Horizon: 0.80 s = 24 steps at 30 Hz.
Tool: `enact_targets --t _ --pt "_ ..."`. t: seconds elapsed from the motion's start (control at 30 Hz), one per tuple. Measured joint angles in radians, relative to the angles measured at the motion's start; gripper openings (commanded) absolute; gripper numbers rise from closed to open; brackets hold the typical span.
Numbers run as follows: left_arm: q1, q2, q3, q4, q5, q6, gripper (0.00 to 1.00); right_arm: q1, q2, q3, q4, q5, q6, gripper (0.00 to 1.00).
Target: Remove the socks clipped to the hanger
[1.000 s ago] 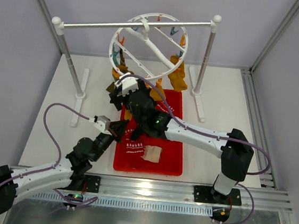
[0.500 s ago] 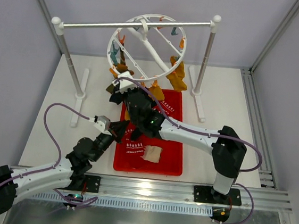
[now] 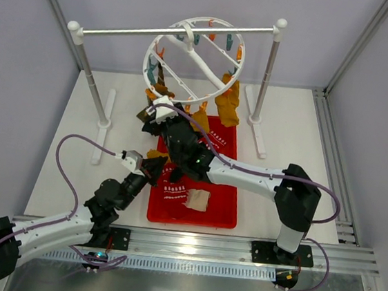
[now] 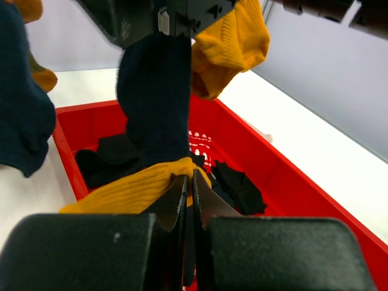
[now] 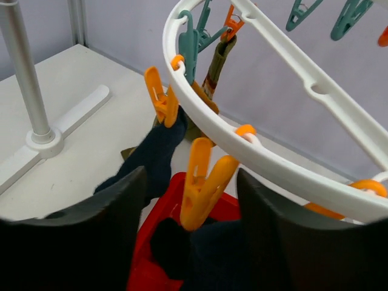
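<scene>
– left fingers (image 4: 173,203) are pressing tight together, and a mustard sock (image 4: 121,191) is lying right against their tips. i cannot tell whether they are pinching it.
– and the right fingers (image 5: 103,224)?
– they are standing apart, with an orange clip (image 5: 203,182) sitting between them. neither one is touching it, as far as i am seeing.
– what is that clip gripping?
– a navy sock (image 5: 206,257), which is hanging down over the tray (image 4: 291,182).
– where is the hanger (image 5: 273,162) sitting?
– it is hanging tilted by its hook from the bar (image 3: 122,32), above the far end of the tray. the right arm is reaching up under its near left rim.
– what else is hanging on it?
– a dark sock (image 5: 151,157) is hanging from a second clip (image 5: 162,103) beside the first, an olive sock (image 5: 217,60) is hanging further round, and a second mustard sock (image 3: 228,102) is dangling on the right side, near the post (image 3: 268,70).
– and in the tray?
– black socks (image 4: 239,188) are lying there, along with a beige sock (image 3: 197,200).
</scene>
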Motion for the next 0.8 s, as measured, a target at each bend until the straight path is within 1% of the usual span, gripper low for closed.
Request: enact_targets --t 0.03,0.07,0.13,0.27,0.47,0.57,0.6,0.67,0.7,0.8 --pt "0.000 -0.003 0.000 -0.005 -0.001 0.000 0.00 0.002 -0.003 -0.007 -0.005 -0.009 0.002 0.81" --pt "0.000 -0.005 0.000 -0.010 -0.003 0.000 0.00 0.003 -0.007 -0.015 -0.010 -0.018 0.007 0.85" --pt "0.000 -0.012 0.001 -0.029 -0.003 -0.001 0.00 0.008 -0.020 -0.032 -0.014 -0.030 0.005 0.89" --pt "0.000 -0.032 0.007 -0.071 0.009 -0.005 0.00 0.035 -0.082 -0.093 -0.018 -0.042 0.003 0.91" --pt "0.000 -0.088 0.045 -0.172 0.119 -0.024 0.00 0.119 -0.238 -0.221 -0.014 -0.045 -0.014 0.95" --pt "0.000 -0.101 0.069 -0.211 0.196 -0.038 0.07 0.140 -0.333 -0.303 -0.002 -0.037 -0.017 0.97" --pt "0.000 -0.101 0.080 -0.219 0.228 -0.047 0.17 0.140 -0.366 -0.332 0.010 -0.025 -0.022 0.98" --pt "0.000 -0.078 0.102 -0.224 0.283 -0.056 0.26 0.133 -0.442 -0.407 0.039 0.004 -0.034 0.98" --pt "0.000 -0.050 0.124 -0.224 0.313 -0.061 0.29 0.125 -0.480 -0.443 0.050 0.017 -0.039 0.98" --pt "0.000 0.094 0.211 -0.216 0.383 -0.073 0.30 0.083 -0.596 -0.542 0.064 0.028 -0.032 0.98"
